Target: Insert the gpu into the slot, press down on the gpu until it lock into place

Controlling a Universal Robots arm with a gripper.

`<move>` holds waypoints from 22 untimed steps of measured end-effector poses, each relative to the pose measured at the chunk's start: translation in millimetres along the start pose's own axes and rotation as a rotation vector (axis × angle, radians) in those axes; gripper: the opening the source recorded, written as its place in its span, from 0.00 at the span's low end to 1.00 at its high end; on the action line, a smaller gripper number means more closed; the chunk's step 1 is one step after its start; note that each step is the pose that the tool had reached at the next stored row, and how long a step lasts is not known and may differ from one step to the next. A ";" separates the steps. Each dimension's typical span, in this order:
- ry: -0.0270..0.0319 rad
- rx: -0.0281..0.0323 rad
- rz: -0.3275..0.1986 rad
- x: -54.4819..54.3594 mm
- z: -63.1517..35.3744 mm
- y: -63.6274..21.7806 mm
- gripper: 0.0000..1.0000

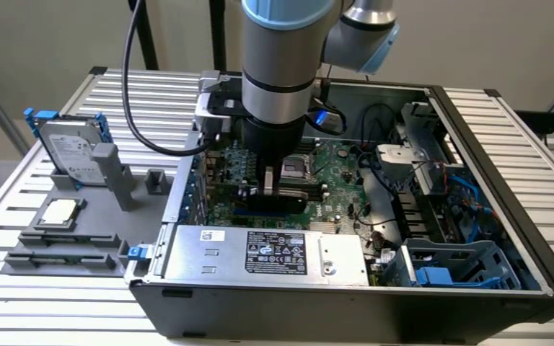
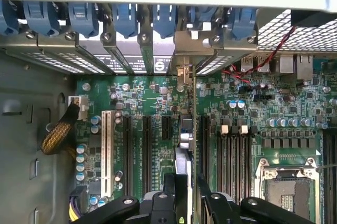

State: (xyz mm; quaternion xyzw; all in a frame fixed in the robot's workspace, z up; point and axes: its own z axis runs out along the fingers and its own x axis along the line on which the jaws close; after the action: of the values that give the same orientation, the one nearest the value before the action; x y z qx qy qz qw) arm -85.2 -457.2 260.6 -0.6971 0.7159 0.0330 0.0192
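Where a slatted metal table [image 1: 66, 303] stands before a beige wall, an open computer case [image 1: 354, 310] holds a green motherboard [image 1: 340, 180] and silver power supply [image 1: 210, 252]; the claw [image 1: 273, 189] pinches the gpu [image 1: 282, 202] upright at the blue slot [image 1: 257, 214].

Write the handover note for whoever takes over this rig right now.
Gripper: shut on the gpu, low inside the open computer case.
Gpu: stands on edge along the blue slot, with its silver bracket at the case's rear openings.
Done: the gpu is lined up at the slot.
Left: cannot tell whether it is fully seated or locked, so treat the press-down as not yet confirmed.
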 end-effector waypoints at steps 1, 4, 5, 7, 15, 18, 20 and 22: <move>0.0000 0.0000 0.000 0.0 0.4 0.0 0.26; 0.0000 -0.0001 0.000 0.1 1.9 0.1 0.26; 0.0002 -0.0001 0.000 0.2 2.3 0.1 0.26; 0.0001 -0.0001 0.000 0.2 3.4 0.1 0.26; 0.0001 -0.0002 -0.001 0.4 6.8 0.2 0.26; 0.0004 -0.0005 -0.003 0.5 7.8 0.3 0.26; 0.0002 -0.0005 -0.003 0.6 8.7 0.4 0.26; 0.0005 -0.0007 -0.004 0.6 9.1 0.5 0.26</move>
State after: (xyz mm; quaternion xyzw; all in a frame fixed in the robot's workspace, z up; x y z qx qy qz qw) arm -85.9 -457.1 251.5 -0.6986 0.7145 0.0330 0.0189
